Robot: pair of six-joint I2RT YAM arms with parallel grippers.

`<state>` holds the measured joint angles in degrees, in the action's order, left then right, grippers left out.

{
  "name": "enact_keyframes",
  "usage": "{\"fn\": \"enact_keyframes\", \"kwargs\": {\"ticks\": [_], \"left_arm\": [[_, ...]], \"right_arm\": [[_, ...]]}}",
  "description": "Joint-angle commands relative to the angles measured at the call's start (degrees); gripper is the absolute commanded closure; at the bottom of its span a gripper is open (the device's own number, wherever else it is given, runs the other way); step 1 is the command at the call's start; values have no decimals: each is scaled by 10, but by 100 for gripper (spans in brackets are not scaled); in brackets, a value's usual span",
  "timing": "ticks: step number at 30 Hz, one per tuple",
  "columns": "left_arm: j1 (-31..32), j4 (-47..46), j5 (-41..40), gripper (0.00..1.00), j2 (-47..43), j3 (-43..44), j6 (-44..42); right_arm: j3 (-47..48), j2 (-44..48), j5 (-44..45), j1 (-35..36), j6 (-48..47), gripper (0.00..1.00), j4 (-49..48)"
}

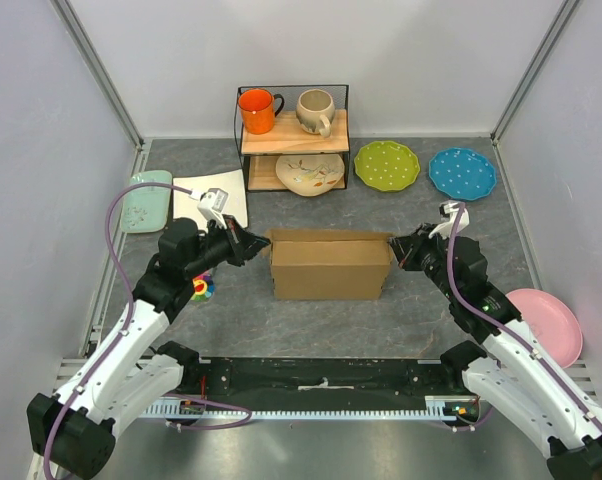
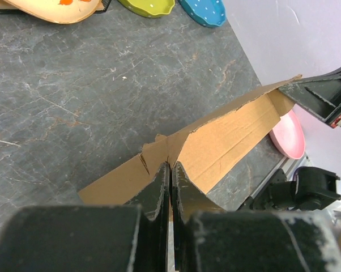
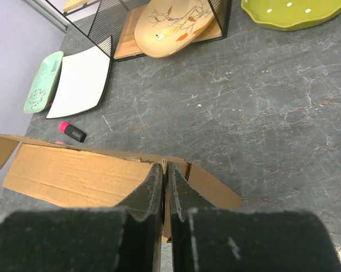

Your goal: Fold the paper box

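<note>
Paper box (image 1: 329, 268) of plain brown corrugated cardboard is set near the middle of the grey desk (image 1: 311, 205). It appears partly formed, with at least one long wall raised. Its long axis is laid left to right across the desk, parallel to the near edge where the arms are bolted. One short end is turned toward each arm, so the box is bracketed between the two.

At the left end, the left gripper (image 1: 253, 243) is pressed together on the thin top edge of the cardboard. In the left wrist view its fingers (image 2: 159, 187) are seen pinching a ragged rim, and the long wall runs away from them toward the right gripper (image 1: 401, 248). The right gripper is likewise closed on the rim at the opposite end, its fingers (image 3: 153, 187) clamped on the sheet with no gap visible. Each arm is judged equally near, at its own end; neither is placed along a long side.

The coming fold is judged to depend on this end-to-end hold, since any tilt of the wall would have to be made by both arms together.

Behind the box, a rack (image 1: 291, 145) carries an orange mug (image 1: 257, 110) and a beige mug (image 1: 315, 110). A green plate (image 1: 386, 165) and a blue plate (image 1: 462, 173) lie to its right.
</note>
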<state>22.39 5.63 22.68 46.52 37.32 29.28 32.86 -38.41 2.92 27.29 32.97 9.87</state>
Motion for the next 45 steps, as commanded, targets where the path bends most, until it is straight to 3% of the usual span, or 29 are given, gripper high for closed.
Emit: {"fn": "enact_keyframes", "kwargs": {"ticks": [1, 9, 26, 34, 38, 45], "left_arm": [[2, -41, 29, 98, 6, 6, 76], [5, -91, 33, 98, 15, -33, 107], [106, -156, -124, 98, -14, -113, 61], [121, -138, -162, 98, -30, -133, 39], [122, -132, -169, 98, -42, -143, 74], [122, -34, -171, 98, -11, -67, 128]], "right_arm": [[-9, -18, 13, 7, -15, 100, 84], [-9, -20, 17, 17, -22, 100, 80], [-12, -28, 38, 48, -16, 100, 71], [-16, -22, 47, 51, -22, 100, 77], [-21, -18, 48, 51, -21, 100, 77], [-16, -19, 51, 52, -26, 100, 82]]}}
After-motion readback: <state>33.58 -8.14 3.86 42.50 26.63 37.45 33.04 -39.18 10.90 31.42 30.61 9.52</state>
